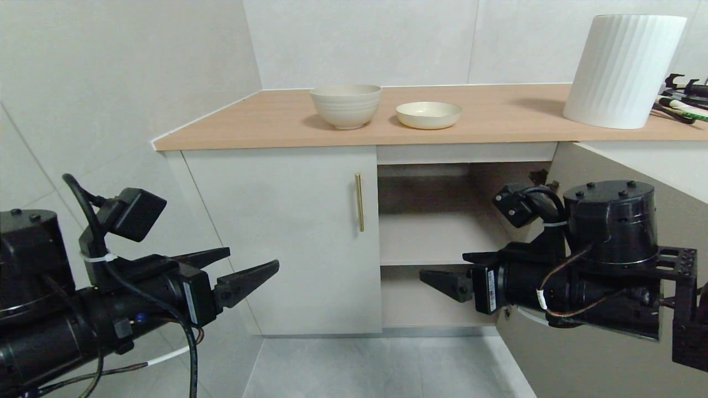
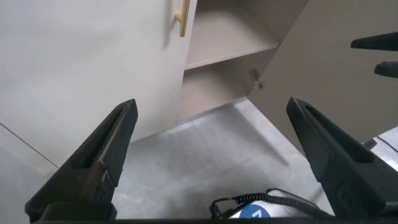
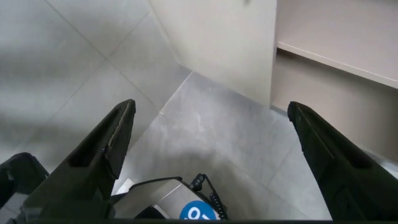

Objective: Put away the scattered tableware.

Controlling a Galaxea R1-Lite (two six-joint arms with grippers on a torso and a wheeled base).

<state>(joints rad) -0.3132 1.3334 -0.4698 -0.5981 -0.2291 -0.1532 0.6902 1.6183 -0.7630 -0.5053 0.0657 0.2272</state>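
Well, my left tool (image 1: 251,260) and right tool (image 1: 442,265) both hang low before the cabinet (image 1: 287,237), jaws spread wide and holding nothing. The bowl (image 1: 346,105) and dish (image 1: 428,114) sit side by side, not touching, on the tabletop (image 1: 509,113) above. The cabinet's right door (image 1: 553,359) stands open onto a shelf (image 1: 431,237).

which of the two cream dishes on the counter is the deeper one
The ribbed bowl, the left one of the pair on the counter: tall and steep-sided, while the shallow dish to its right sits low and flat.
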